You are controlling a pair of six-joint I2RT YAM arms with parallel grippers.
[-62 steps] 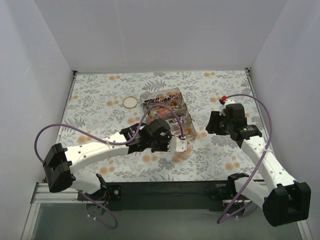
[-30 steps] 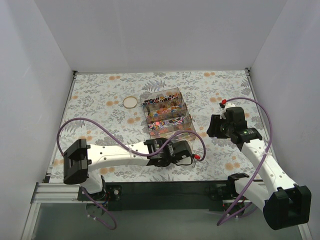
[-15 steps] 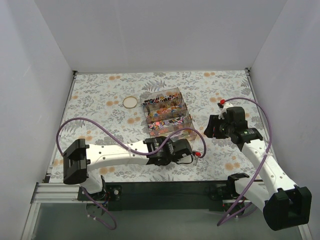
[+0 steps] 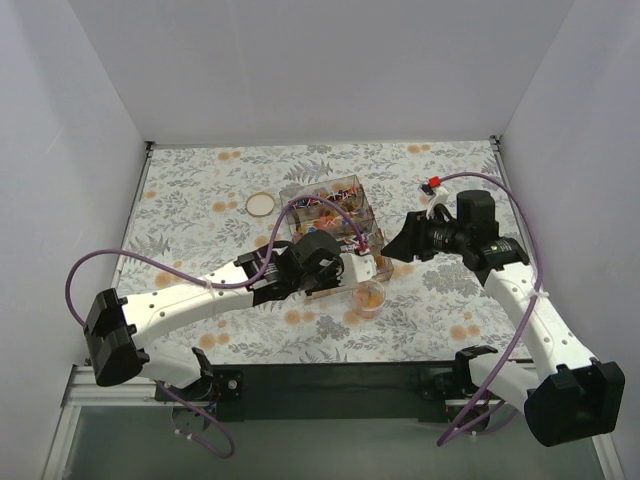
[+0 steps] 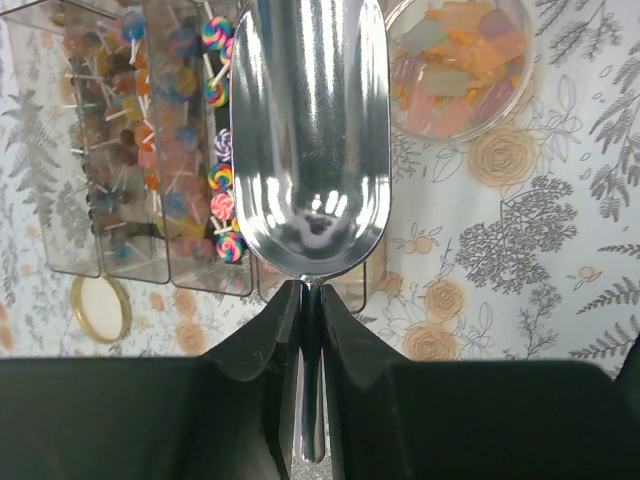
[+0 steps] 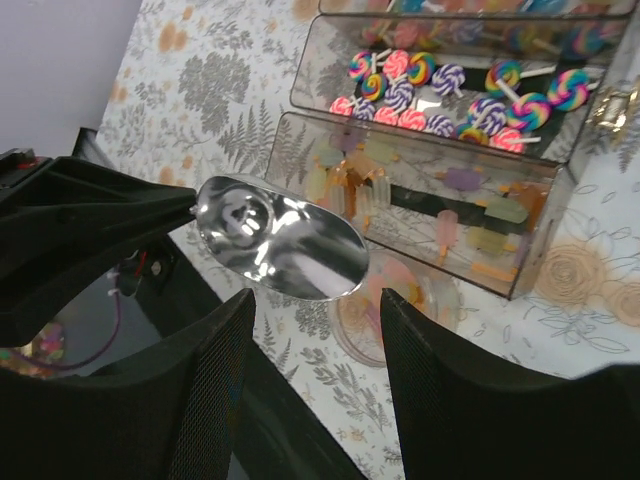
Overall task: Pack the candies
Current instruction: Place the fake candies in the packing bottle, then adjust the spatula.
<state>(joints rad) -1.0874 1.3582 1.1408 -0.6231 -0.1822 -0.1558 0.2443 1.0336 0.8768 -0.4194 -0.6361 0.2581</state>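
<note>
The candies are small orange, pink and purple sweets lying in a round clear jar, and more fill the near compartment of the clear box. My left gripper is shut on the handle of an empty metal scoop, whose bowl hangs over the box's edge, beside the jar. My right gripper stands open to the right of the jar and the scoop, with nothing between its fingers.
A gold lid lies on the flowered cloth left of the box. Striped lollipops fill the box's middle compartment. White walls close in the table on three sides.
My left arm has swung back and up toward the box with the scoop, uncovering the jar. My right gripper has moved left, closer to the box and jar.
</note>
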